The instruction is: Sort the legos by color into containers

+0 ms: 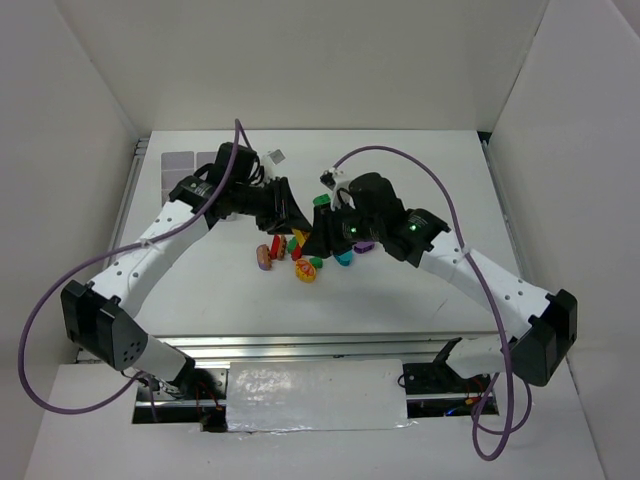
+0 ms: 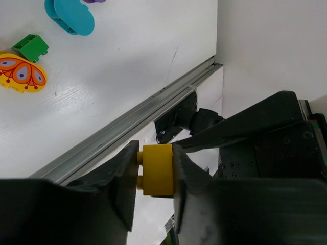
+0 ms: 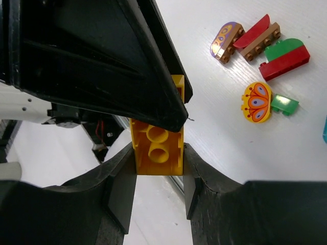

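Right gripper (image 3: pixel 158 151) clamps a yellow plastic lego brick (image 3: pixel 157 161), long axis along its fingers. The left gripper (image 2: pixel 156 171) pinches its far end, both arms angled inward over the counter (image 1: pixel 200 290).

The left arm (image 1: pixel 150 250) and the right arm (image 1: pixel 490 280) are bent inward, so the tools meet in the middle. The left tool (image 2: pixel 156 176) and the right tool (image 3: pixel 158 168) are both squeezed on one yellow lego (image 3: pixel 158 148).

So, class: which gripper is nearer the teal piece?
Right. The right gripper hangs high above the teal piece; the left gripper reaches in from the opposite side, farther off.
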Motion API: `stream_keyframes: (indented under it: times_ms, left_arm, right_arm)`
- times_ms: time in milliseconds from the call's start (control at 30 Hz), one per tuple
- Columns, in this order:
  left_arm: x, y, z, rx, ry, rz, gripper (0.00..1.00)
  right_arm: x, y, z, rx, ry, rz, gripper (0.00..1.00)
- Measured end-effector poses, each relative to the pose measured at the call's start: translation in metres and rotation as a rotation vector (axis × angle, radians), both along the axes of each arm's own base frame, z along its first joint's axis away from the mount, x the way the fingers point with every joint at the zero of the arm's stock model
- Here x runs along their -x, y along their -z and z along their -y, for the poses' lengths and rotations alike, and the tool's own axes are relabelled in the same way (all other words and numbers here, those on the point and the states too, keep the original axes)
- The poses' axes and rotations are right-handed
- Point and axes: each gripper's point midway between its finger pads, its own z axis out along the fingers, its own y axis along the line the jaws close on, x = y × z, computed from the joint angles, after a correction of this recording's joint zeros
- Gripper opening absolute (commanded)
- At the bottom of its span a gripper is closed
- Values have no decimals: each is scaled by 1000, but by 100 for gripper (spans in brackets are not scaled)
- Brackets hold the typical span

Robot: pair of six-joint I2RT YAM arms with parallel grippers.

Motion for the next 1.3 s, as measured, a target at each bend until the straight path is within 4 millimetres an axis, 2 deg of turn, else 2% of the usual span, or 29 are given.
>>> stream_keyframes:
  times_ms: [33, 67, 133, 200, 233, 267, 300, 400, 500, 567, 667, 800, 867, 933, 1100, 1200, 1300]
  left_arm:
    - [-1, -1, 1, 1, 0, 2, 27]
    - [-1, -1, 1, -3, 0, 5, 12]
    - [-2, 0, 1, -12, -2, 0, 0]
    - [-4, -1, 1, -18, -1, -1, 0]
    - [-5, -1, 1, -21, 2, 2, 0]
    - [-6, -1, 1, -23, 7, 10, 0]
    - [-6, -1, 1, -25, 9, 16, 0]
    - [-11, -3, -4, -59, -4, 47, 0]
    - [-32, -16, -25, -134, -87, 127, 0]
    - [-57, -30, -48, -181, -193, 199, 0]
    - [-99, -39, -97, -266, -406, 280, 0]
    - [-143, -27, -171, -455, -681, 358, 0]
    - [-161, -20, -197, -551, -779, 404, 0]
    - [-179, -14, -218, -634, -868, 446, 0]
    - [-210, 12, -259, -734, -1039, 515, 0]
    - [-233, 20, -272, -741, -1097, 537, 0]
    - [-259, 30, -276, -742, -1117, 549, 0]
  right_arm:
    - [-1, 1, 0, 5, -1, 2, 2]
    - [-1, 2, 0, 9, -2, 6, 2]
    - [-2, 3, -1, 12, 1, 8, 2]
    - [-5, 3, 0, 16, 15, 15, 4]
    - [-6, 3, 1, 18, 21, 18, 16]
    - [-7, 3, 1, 20, 30, 20, 42]
    - [-8, 3, 1, 21, 36, 23, 99]
    - [-13, 5, 4, 28, 74, 18, 100]
    - [-19, 9, 17, 39, 138, 14, 100]
    - [-20, 9, 32, 41, 187, 17, 100]
    - [-19, -3, 59, 9, 273, 49, 100]
    - [-8, -28, 74, -64, 312, 90, 100]
    - [-5, -35, 76, -90, 320, 92, 100]
    - [0, -34, 78, -100, 323, 82, 100]
    - [12, -28, 84, -103, 321, 53, 100]
    - [18, -30, 88, -102, 318, 52, 100]
    - [22, -30, 92, -93, 319, 52, 100]
